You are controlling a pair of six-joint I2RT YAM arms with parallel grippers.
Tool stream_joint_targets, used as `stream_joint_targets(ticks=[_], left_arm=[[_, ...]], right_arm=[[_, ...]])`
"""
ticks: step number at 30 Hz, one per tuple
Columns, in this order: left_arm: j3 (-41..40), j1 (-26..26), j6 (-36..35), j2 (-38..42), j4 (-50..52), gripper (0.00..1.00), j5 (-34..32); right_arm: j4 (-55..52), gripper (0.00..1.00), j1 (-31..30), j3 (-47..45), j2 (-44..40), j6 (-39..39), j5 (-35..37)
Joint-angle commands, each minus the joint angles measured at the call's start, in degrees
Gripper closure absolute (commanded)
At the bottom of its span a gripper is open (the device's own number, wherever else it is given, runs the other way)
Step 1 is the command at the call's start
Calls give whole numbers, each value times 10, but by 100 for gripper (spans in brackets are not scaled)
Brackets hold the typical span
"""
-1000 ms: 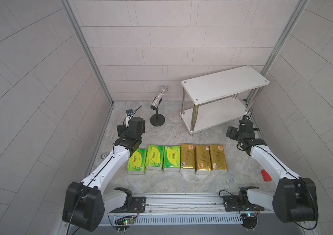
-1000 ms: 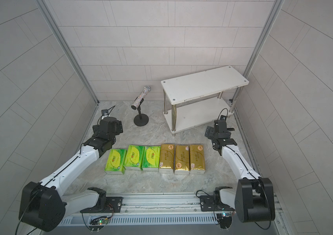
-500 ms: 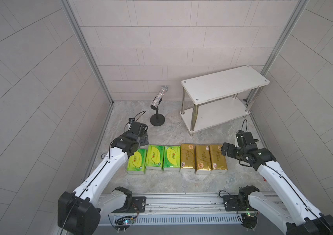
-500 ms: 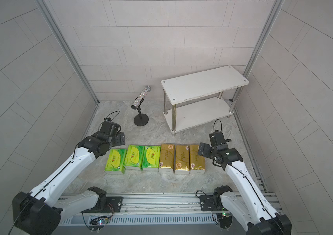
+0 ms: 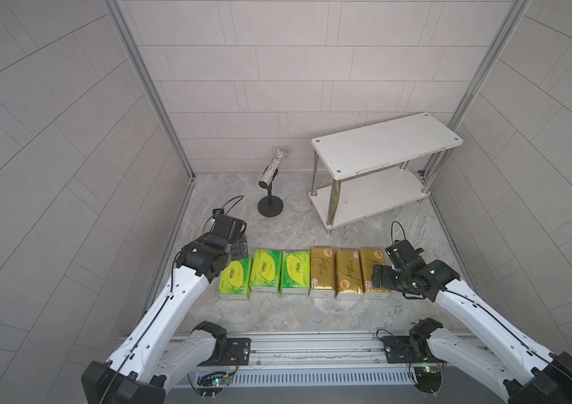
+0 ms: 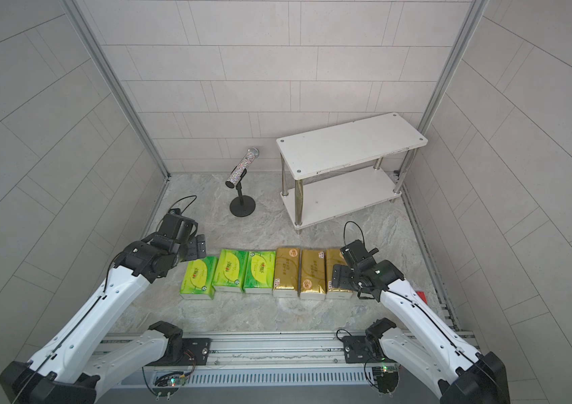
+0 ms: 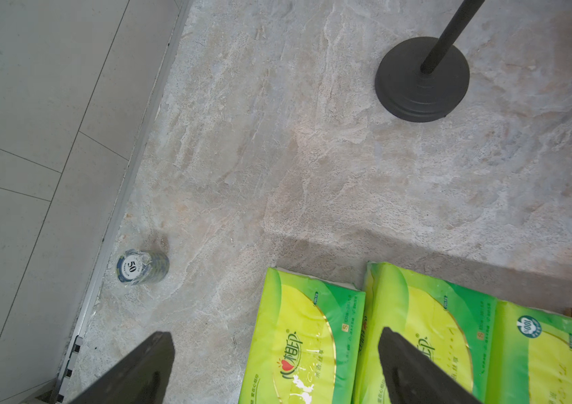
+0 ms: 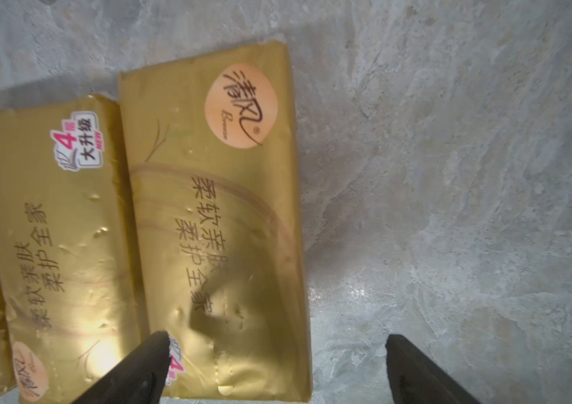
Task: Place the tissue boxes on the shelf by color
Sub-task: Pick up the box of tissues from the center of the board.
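So, both arms over the row, nothing grabbed yet

Okay, starting left: the left arm stretches from the rail at the near edge out to the left end of the row, with its wrist tipped down. The left end effector (image 7: 274,335) is spread wide with nothing in it. One finger is over bare worktop (image 7: 312,175) and the other over the second green pack (image 7: 428,307), so it straddles the leftmost green pack (image 7: 305,325).

The third green pack (image 5: 295,271) comes next, then the three gold packs (image 5: 349,273). All six lie flat, side by side, near the front.

The right arm mirrors the left, elbow out toward the right wall and wrist bent down. The right end effector (image 8: 276,346) is also wide apart and empty. One finger is over the inner edge of the rightmost gold pack (image 8: 214,210), the other over bare worktop beyond it.

Only the left wrist view catches a stack of poker chips (image 7: 141,266) by the left wall; neither top view shows it. A small red thing (image 6: 421,296) beside the right arm shows in a top view.

The shelf (image 5: 386,143) stands in the back right corner, well apart from the row, with open worktop between them. The black stand (image 5: 270,206) with its glittery cylinder is just left of the shelf. Walls close in on three sides.
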State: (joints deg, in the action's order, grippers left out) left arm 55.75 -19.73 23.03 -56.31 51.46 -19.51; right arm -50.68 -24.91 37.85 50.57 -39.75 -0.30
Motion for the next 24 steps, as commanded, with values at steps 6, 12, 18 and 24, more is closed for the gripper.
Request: stream_joint_targets(ticks=[6, 12, 18, 24], left_arm=[[-36, -3, -2, 18, 16, 0, 9], [-46, -3, 4, 26, 16, 0, 11], [-47, -3, 3, 21, 16, 0, 13], [-48, -2, 7, 18, 22, 0, 10]], right_arm=[[3, 0, -28, 9, 12, 7, 14], [26, 0, -32, 13, 27, 8, -2], [42, 0, -37, 27, 50, 4, -11], [40, 0, -38, 22, 85, 18, -10]])
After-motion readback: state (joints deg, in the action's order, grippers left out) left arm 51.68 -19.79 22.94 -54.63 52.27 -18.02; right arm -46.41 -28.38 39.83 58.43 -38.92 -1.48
